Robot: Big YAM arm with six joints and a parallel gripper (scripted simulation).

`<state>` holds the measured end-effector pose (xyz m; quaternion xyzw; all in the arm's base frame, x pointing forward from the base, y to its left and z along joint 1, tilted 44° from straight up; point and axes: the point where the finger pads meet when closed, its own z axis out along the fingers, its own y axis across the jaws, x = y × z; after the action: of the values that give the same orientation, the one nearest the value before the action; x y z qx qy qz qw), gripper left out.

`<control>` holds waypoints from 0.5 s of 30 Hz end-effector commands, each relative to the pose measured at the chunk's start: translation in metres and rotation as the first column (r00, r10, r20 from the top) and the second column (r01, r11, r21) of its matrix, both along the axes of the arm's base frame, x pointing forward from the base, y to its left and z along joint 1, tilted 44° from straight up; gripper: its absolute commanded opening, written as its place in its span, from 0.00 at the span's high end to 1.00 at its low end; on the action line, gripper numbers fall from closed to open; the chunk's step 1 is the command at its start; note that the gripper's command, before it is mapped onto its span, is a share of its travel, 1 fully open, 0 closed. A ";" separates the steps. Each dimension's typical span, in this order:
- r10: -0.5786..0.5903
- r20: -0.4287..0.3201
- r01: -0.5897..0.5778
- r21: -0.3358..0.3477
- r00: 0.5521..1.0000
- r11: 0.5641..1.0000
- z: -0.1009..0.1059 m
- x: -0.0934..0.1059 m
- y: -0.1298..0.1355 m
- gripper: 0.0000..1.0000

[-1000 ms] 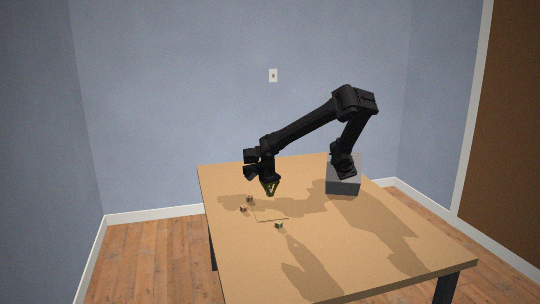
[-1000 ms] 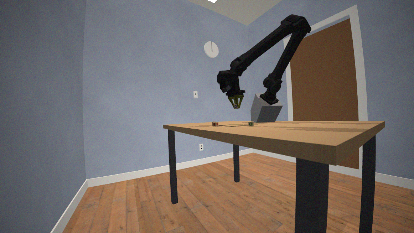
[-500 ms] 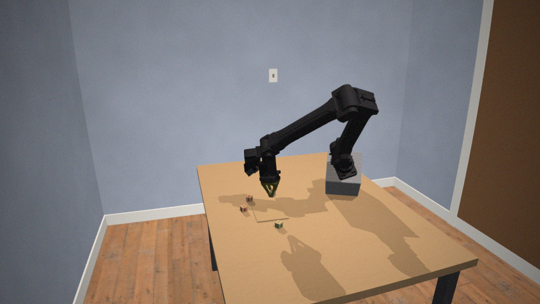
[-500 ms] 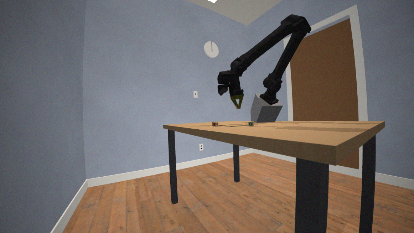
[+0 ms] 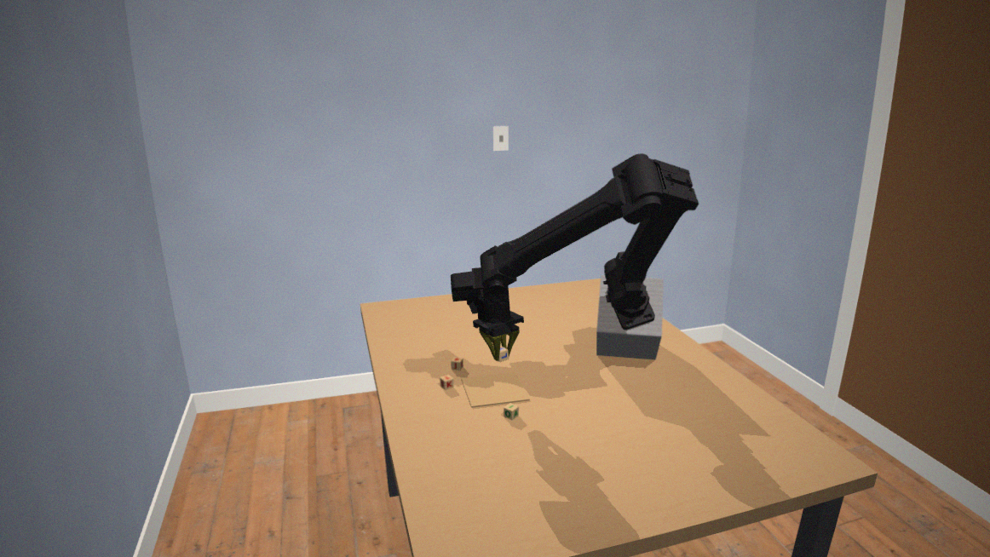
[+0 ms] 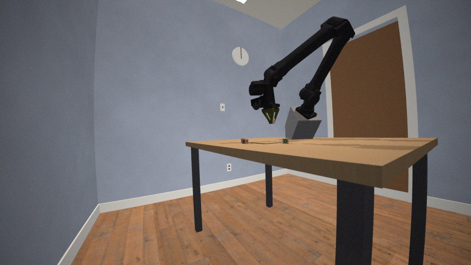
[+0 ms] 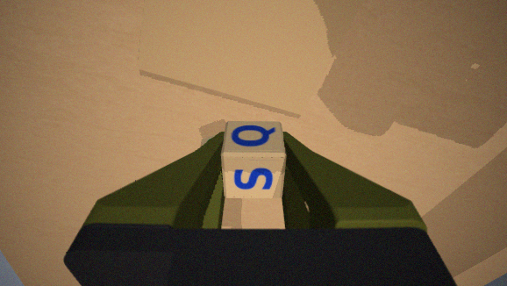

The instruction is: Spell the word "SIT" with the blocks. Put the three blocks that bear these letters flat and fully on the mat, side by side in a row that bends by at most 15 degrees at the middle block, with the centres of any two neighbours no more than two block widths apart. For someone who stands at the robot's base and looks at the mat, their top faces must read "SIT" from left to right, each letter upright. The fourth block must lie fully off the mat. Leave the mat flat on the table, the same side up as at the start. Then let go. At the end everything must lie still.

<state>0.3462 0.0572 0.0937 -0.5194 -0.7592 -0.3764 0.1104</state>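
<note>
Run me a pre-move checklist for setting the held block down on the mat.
1. Block with blue letters gripped between the jaws: ok.
2. Held block clear of the table: ok, it hangs above it.
3. Mat lying flat: ok, as far as the top view shows.
4. Block with green letters off the mat: ok.
5. Block with the red K off the mat: ok.
6. S upright for a reader at the robot's base: cannot tell.

We see the claw [image 5: 500, 358] [image 6: 271, 122] [image 7: 253, 137] has twisted round — and the block [image 5: 503, 353] [image 6: 273, 120] [image 7: 253, 155] between its fingers has turned with it, a blue mark now facing the top view.
</note>
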 end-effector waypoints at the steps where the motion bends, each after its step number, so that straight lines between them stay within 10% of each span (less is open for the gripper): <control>1: -0.231 -0.106 0.233 0.000 0.967 0.973 0.014 0.006 0.001 0.80; 15: -0.232 -0.098 0.233 0.002 0.968 0.972 0.016 0.012 0.001 0.80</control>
<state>0.3502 0.0563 0.1000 -0.6217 -0.6861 -0.3593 0.1174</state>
